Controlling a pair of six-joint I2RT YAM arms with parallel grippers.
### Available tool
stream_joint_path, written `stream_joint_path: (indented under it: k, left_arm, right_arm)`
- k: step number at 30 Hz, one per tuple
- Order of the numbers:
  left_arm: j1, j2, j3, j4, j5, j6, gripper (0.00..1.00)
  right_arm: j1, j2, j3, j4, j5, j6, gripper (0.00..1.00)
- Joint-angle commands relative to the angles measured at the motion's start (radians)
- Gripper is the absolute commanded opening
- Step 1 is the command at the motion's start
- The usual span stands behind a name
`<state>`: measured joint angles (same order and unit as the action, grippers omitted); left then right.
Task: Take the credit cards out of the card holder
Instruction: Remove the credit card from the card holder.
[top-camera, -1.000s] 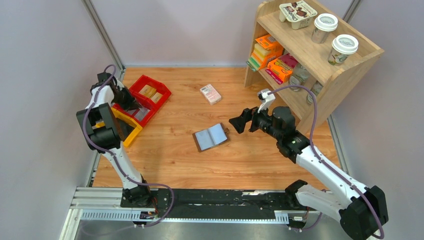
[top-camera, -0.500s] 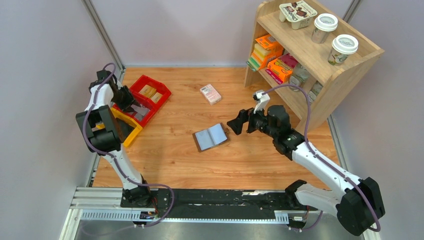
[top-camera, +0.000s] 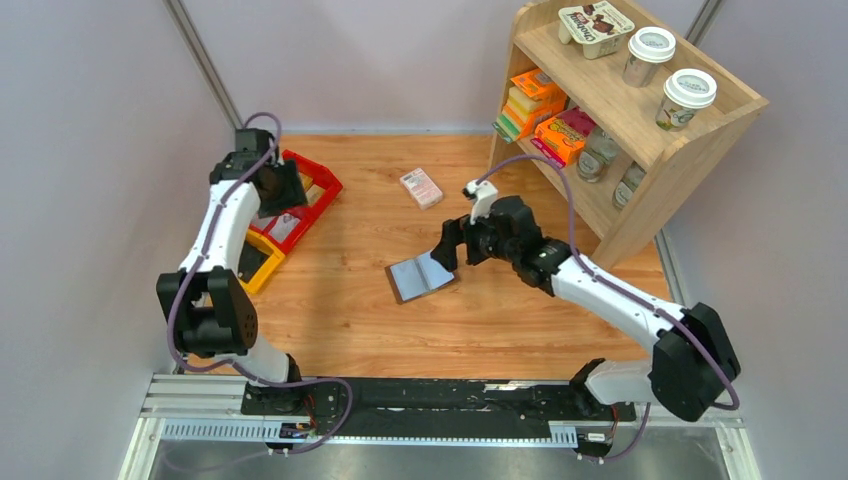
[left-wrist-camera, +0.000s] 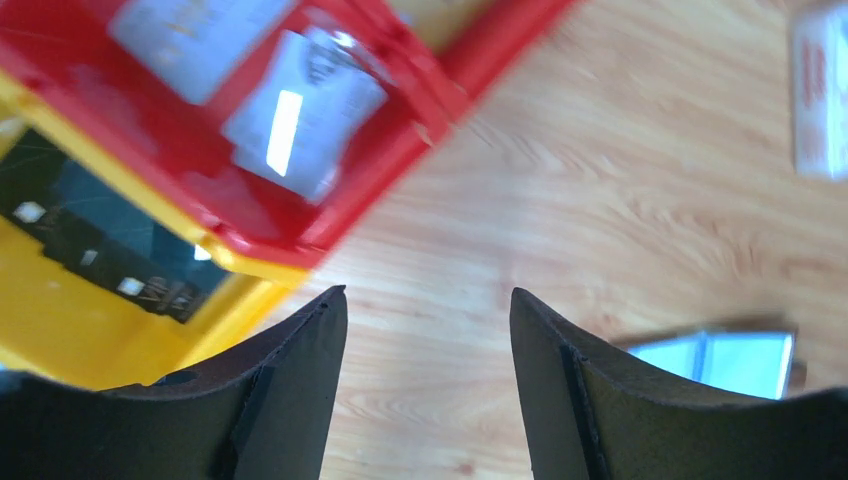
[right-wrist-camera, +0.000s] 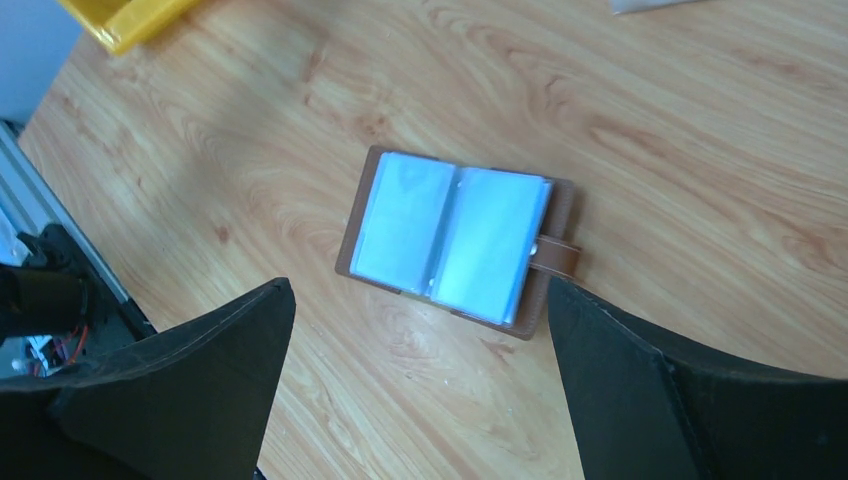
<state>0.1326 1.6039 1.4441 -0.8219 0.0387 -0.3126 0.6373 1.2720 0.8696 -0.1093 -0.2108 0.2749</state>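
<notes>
The card holder (top-camera: 422, 275) lay open, pockets up, mid-table, just under the right gripper (top-camera: 443, 250), whose jaws stood wide and empty. Seemingly another card was being sought, so the next move called for a descent onto a pocket edge. Far left, the left gripper (top-camera: 282, 185), parted and empty, hovered over the red bin (top-camera: 325, 190), which held a credit card (left-wrist-camera: 300, 110).
</notes>
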Motion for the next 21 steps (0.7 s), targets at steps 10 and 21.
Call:
stream_joint_path:
  k: [10, 21]
  left_arm:
    - [-0.415, -0.291, -0.344, 0.128, -0.062, -0.017, 0.69]
    - [-0.418, -0.395, -0.553, 0.233, 0.018, -0.060, 0.68]
  right_arm:
    - [0.260, 0.378, 0.314, -0.181, 0.189, -0.117, 0.85]
    - [0.321, 0.608, 0.463, -0.289, 0.290, -0.112, 0.69]
